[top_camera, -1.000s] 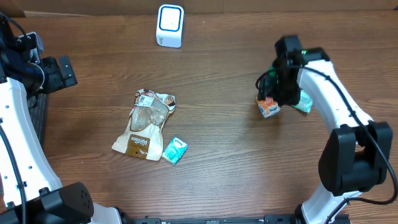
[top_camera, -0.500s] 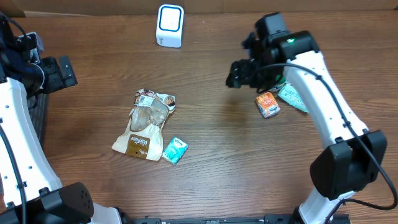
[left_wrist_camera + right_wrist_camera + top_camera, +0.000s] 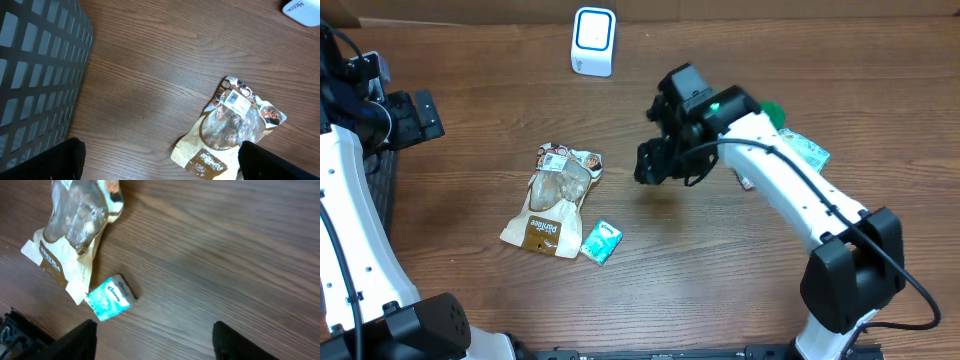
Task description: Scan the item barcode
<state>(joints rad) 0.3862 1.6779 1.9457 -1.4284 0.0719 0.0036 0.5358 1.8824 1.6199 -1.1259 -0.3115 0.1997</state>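
Note:
A white barcode scanner (image 3: 593,40) stands at the table's far edge. A clear-and-brown snack pouch (image 3: 553,200) lies left of centre, with a small teal tissue packet (image 3: 601,241) by its near corner. My right gripper (image 3: 658,162) hangs open and empty over bare wood, right of the pouch. In the right wrist view the pouch (image 3: 75,225) and teal packet (image 3: 110,299) lie ahead of the right gripper (image 3: 155,347). My left gripper (image 3: 420,115) stays open at the far left; its wrist view shows the pouch (image 3: 232,125) beyond the left gripper (image 3: 160,167).
A black mesh basket (image 3: 40,75) stands at the left edge of the table. Another teal packet (image 3: 807,150) lies on the right, and a small orange box (image 3: 745,182) peeks out from under my right arm.
My right arm has swung left, away from the orange box and teal packet on the right, to the table's middle near the pouch. The left arm has not moved.

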